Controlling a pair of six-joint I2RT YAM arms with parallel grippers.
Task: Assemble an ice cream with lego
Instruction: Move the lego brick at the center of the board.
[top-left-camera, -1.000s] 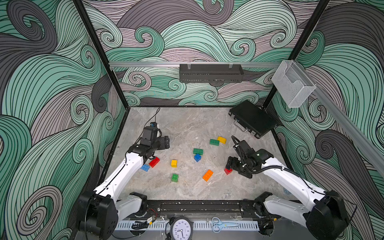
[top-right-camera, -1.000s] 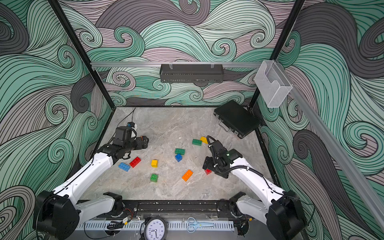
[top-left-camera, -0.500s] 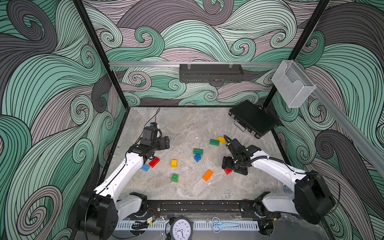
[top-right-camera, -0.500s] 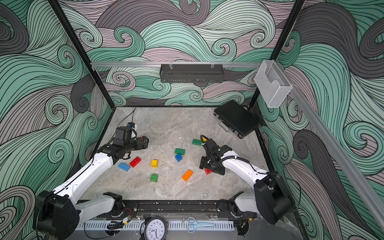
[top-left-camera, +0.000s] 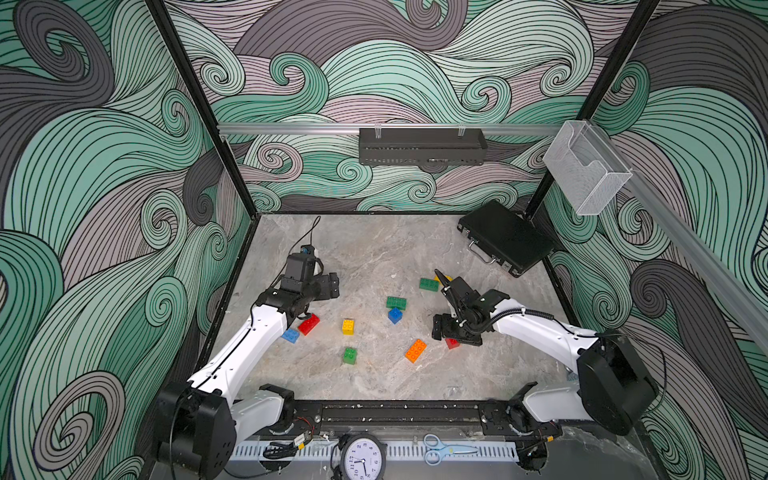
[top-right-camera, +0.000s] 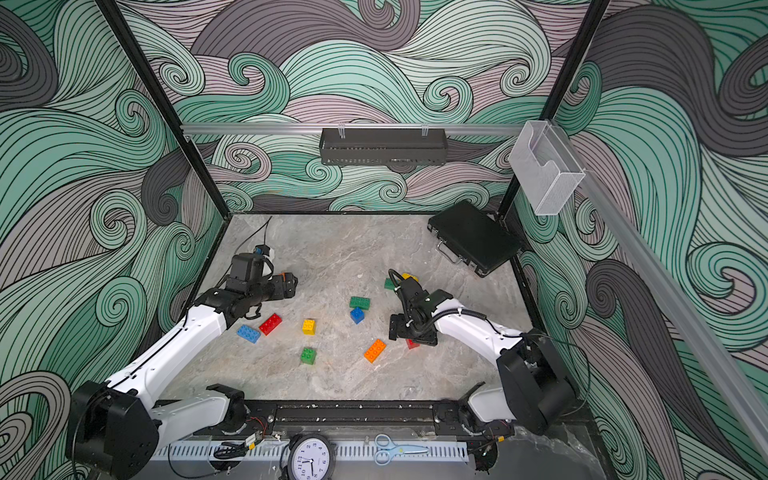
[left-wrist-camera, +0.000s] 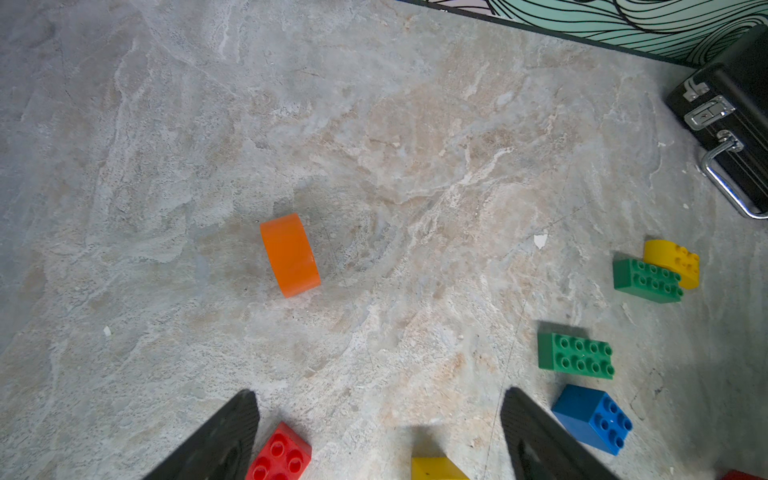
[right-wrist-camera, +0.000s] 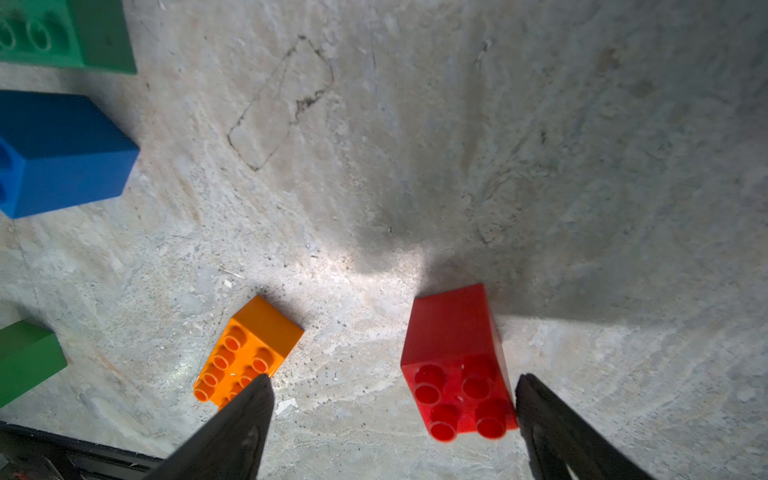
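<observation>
Left gripper (left-wrist-camera: 378, 397): we see it wide, empty.
Right gripper (right-wrist-camera: 394, 381): wide around the red square brick (right-wrist-camera: 455, 365), a little right of the table's (top-left-camera: 374, 249) middle.

We list: red brick (top-left-camera: 452, 343), mostly hidden under the right gripper (top-left-camera: 455, 334); yellow brick (top-left-camera: 447, 277) beyond it, half covered.

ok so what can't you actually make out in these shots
- Small red brick: the right gripper covers most of it in both top views.
- Yellow round-topped brick: mostly behind the right arm in both top views.
- Orange round piece: left wrist view shows only its smooth side.
- Yellow brick: cut off by the left wrist view's edge.
- Green brick: blurred, cut off at the right wrist view's edge.
</observation>
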